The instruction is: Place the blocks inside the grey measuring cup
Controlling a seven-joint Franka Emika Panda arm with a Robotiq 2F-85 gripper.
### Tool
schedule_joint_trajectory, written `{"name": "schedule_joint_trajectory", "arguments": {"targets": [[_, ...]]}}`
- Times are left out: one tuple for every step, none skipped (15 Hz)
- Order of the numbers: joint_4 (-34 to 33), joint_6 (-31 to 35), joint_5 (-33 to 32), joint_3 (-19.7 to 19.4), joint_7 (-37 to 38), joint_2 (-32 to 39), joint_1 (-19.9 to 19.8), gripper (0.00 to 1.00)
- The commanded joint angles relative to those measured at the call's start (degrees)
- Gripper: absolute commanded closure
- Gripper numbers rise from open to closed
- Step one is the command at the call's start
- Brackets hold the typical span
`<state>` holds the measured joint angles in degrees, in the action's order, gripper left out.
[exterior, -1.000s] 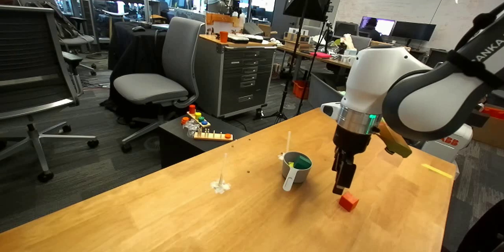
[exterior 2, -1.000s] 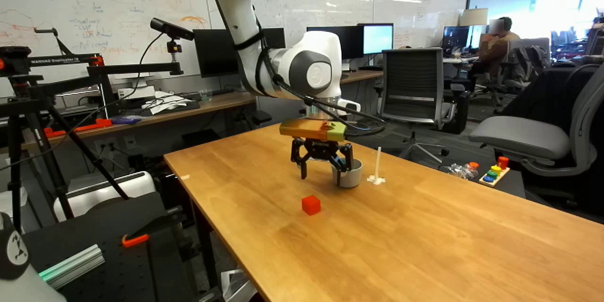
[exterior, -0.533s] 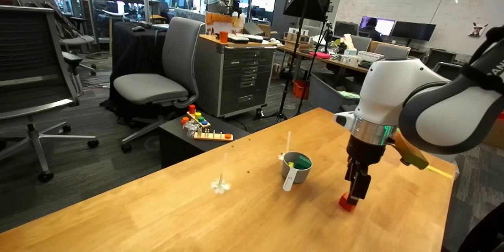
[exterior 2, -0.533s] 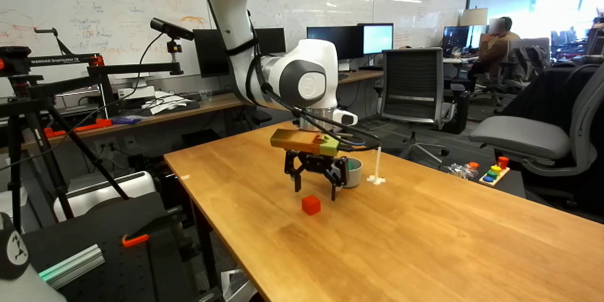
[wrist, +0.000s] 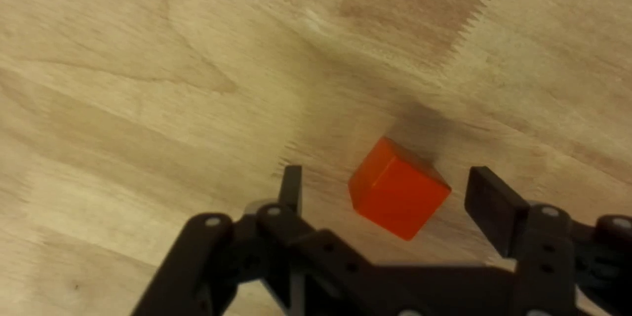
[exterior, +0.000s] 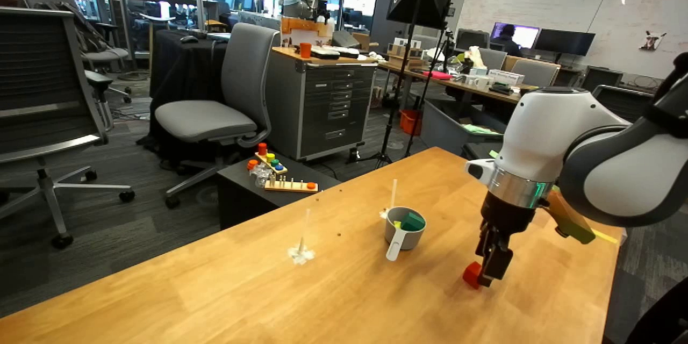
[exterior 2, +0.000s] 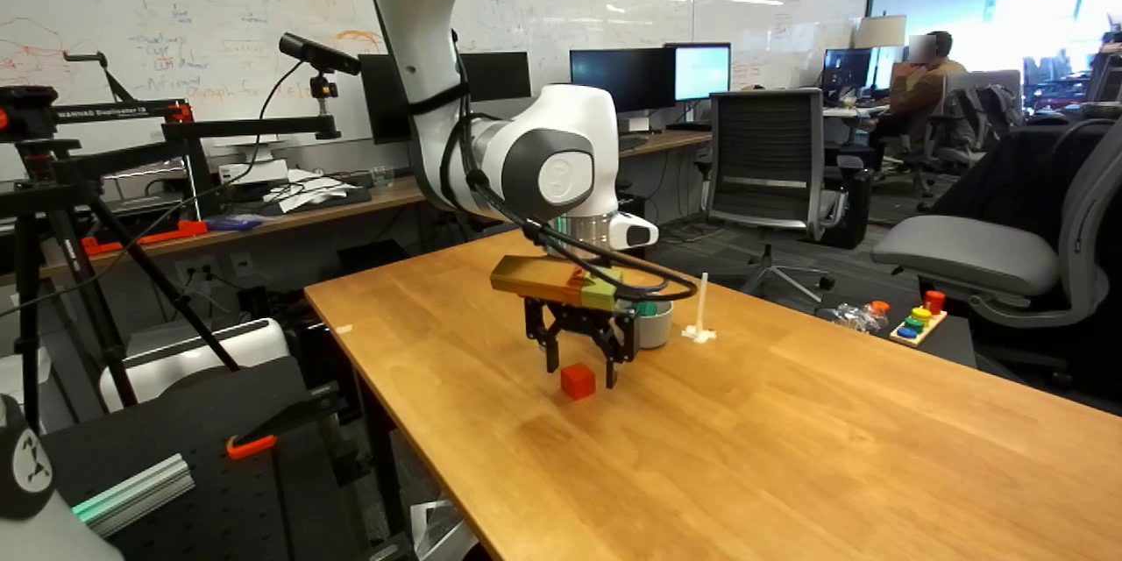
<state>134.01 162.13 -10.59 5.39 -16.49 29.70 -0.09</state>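
Observation:
The red block (wrist: 400,195) rests on the table and is turned at an angle to the jaws in the wrist view. My gripper (wrist: 388,186) is open and low around it, one finger on each side, with a gap left on both sides. In an exterior view the gripper (exterior: 489,280) hides part of the red block (exterior: 471,274); elsewhere the fingers straddle the red block (exterior 2: 578,381). The grey measuring cup (exterior: 413,242) stands upright with the green block (exterior: 413,221) and a partly hidden yellow block (exterior: 397,224) inside. Behind the gripper, the cup (exterior 2: 656,330) is partly covered.
A thin upright stick (exterior: 394,193) is fixed to the table just behind the cup, and a second stick (exterior: 303,232) stands farther along. Beyond the table edge, a low black box carries a wooden peg toy (exterior: 290,186). Cables loop beside the wrist.
The gripper has come down and away from the cup until its fingers flank the red block. Its jaws have narrowed slightly. The cup and all the blocks have stayed put.

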Motion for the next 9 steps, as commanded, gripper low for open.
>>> {"name": "schedule_joint_trajectory", "arguments": {"targets": [[2.10, 3.09, -0.32, -0.85, 1.26, -1.62, 0.56, 0.46], [2.18, 3.54, -0.24, -0.83, 1.25, -1.57, 0.44, 0.54], [2.22, 3.83, -0.19, -0.88, 1.29, -1.48, 0.35, 0.62], [2.26, 4.06, -0.21, -0.98, 1.36, -1.46, 0.36, 0.69], [2.23, 4.19, -0.07, -0.94, 1.31, -1.39, 0.14, 0.77], [2.20, 4.31, -0.01, -1.02, 1.37, -1.35, 0.07, 0.84], [2.16, 4.36, 0.02, -1.04, 1.41, -1.33, 0.01, 0.88], [2.09, 4.37, -0.01, -1.16, 1.46, -1.31, 0.03, 0.88], [1.90, 4.31, -0.02, -1.25, 1.46, -1.21, 0.01, 0.88]]}}
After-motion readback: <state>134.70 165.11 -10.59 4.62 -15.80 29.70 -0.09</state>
